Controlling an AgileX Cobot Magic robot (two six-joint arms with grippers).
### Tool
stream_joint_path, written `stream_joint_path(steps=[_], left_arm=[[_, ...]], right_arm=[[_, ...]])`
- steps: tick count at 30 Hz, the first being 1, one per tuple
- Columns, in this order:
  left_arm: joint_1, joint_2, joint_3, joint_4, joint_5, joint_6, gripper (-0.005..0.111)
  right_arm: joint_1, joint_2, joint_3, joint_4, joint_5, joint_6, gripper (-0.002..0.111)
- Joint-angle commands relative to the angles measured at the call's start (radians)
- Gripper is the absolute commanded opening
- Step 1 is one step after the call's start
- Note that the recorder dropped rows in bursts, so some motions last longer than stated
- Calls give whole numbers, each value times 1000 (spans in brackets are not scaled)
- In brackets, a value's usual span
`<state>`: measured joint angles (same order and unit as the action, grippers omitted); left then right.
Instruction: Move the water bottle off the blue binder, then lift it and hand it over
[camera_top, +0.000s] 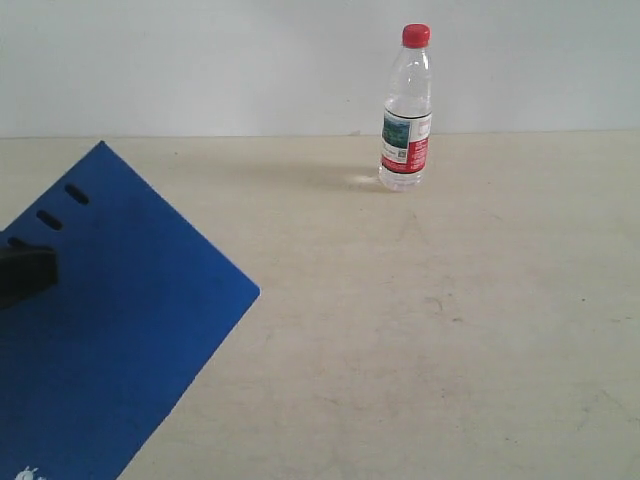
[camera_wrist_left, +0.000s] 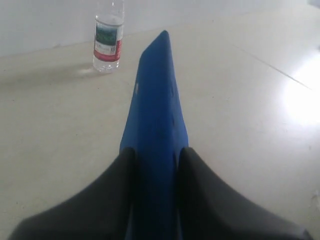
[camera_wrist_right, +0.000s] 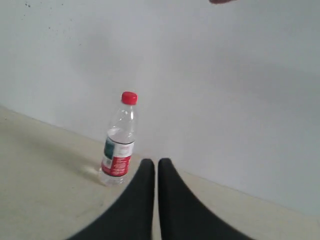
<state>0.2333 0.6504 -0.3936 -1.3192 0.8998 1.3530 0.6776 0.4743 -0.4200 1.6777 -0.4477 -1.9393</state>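
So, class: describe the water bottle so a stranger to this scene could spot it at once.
On the pale table, look to the far edge by the white wall. The water bottle stands upright there, apart from the blue binder. It alone is clear and tall, with a red cap.

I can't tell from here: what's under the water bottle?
Only bare table. The water bottle stands upright on it, apart from the blue binder. The table around its base is in plain view.
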Motion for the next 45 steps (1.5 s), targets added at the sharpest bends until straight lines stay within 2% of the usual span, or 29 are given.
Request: stream_joint_path(steps=[1, 3, 6, 8, 11, 14, 18, 26, 30, 32, 35, 38, 45], left_arm=[[1, 64, -1, -252, 3, 117, 5], [1, 113, -1, -331, 32, 180, 5], [-1, 196, -1, -382, 87, 244, 5], [-20, 241, -1, -404, 127, 272, 5], [-85, 301, -14, -425, 154, 342, 5], [-167, 352, -85, -425, 124, 350, 5], [-275, 419, -256, -425, 105, 356, 5], [-549, 619, -597, -425, -52, 351, 5], [-658, 717, -774, -425, -188, 356, 5], [-681, 751, -848, -425, -225, 370, 5], [-709, 819, -984, -425, -195, 366, 5], [-744, 871, -1065, -425, -193, 366, 5], [-780, 932, -1099, -425, -226, 366, 5]], right_arm=[[1, 8, 41, 67, 158, -77, 0], [1, 31, 79, 67, 309, -113, 0], [1, 82, 130, 67, 437, -110, 0], [1, 110, 152, 67, 421, -90, 0], [1, 134, 164, 67, 330, -20, 0], [1, 136, 164, 67, 262, 28, 0], [1, 136, 164, 67, 250, 31, 0], [1, 136, 164, 67, 250, 72, 0], [1, 136, 164, 67, 250, 74, 0], [1, 136, 164, 67, 250, 101, 0], [1, 136, 164, 67, 250, 157, 0], [1, 136, 164, 67, 250, 168, 0], [1, 136, 164, 67, 252, 170, 0]])
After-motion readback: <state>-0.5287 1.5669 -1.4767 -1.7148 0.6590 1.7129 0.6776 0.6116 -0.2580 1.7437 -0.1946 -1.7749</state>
